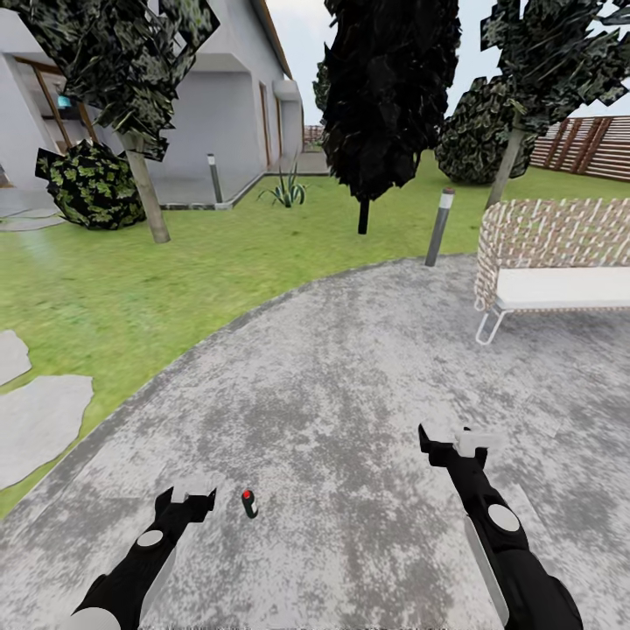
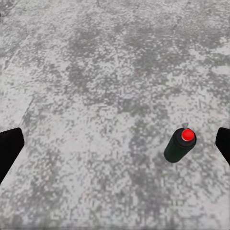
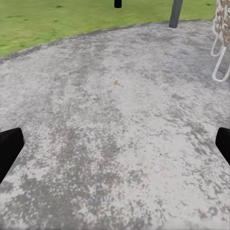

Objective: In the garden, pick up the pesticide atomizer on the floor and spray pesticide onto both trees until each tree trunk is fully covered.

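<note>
Both arms are seen low in the head view, over grey paving. Pesticide atomizer [image 1: 249, 503] stands upright on the paving, just beside the left gripper [image 1: 186, 501], on its inner side, not touching. In the left wrist view the atomizer [image 2: 179, 144] is seen from above: dark green body, red cap, offset toward one finger rather than centred between them.

Left gripper is spread wide; dark fingertips [image 2: 9, 149] are seen at both frame edges with nothing gripped between. Right gripper [image 1: 457, 439] is held further forward, well apart from the atomizer; its fingers are likewise spread and empty over bare paving [image 3: 115, 143].

Step in hand is judged as the pick-up approach, task barely begun: no white specks are seen anywhere.

For a clean grasp:
- left gripper should be shifted sideways until the can is centred between the fingers
- descent is best made vertically, so the can is not clipped by the near finger and toppled
- the body should be pinched below the red cap, leaving the nozzle free

Risk: the can is small and light-looking; a glancing touch would likely knock it over and send it rolling.

Further out: lawn [image 1: 131, 280] borders the paving. Mottled tree trunks are seen at left [image 1: 147, 197] and right [image 1: 504, 171], well apart. A bollard post [image 1: 439, 227] and a wicker bench [image 1: 556, 262] stand nearer, at right.
</note>
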Available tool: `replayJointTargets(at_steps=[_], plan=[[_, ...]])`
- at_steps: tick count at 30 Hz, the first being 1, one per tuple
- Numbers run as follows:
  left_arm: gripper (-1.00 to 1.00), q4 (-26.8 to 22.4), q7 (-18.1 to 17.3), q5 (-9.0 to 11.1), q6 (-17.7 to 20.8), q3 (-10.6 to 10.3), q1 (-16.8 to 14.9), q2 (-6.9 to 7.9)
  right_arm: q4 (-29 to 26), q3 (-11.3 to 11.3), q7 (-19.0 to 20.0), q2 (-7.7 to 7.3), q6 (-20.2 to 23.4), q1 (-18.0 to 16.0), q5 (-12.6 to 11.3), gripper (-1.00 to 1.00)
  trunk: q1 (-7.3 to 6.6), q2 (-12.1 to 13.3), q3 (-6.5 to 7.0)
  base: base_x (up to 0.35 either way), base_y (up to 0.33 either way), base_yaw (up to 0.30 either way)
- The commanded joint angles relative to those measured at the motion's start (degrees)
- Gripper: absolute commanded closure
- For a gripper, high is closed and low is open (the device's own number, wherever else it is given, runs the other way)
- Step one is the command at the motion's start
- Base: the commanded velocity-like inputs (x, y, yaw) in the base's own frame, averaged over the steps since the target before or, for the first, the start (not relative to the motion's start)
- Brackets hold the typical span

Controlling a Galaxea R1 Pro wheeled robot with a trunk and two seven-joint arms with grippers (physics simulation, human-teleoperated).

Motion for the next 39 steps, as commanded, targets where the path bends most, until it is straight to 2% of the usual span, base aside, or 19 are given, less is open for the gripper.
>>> replayJointTargets(at_steps=[1,39], plan=[[-1.00,0.0,0.0,0.0,0.0,0.0,0.0,0.00,0.0,0.0,0.0,0.00,0.0,0.0,0.0,-1.00,0.22,-0.4,-0.28,0.000,0.000,0.082],[-1.00,0.2,0.0,0.0,0.0,-0.1,0.0,0.00,0.0,0.0,0.0,0.00,0.0,0.0,-0.1,-1.00,8.57,-15.7,-10.61,0.000,0.000,0.003]])
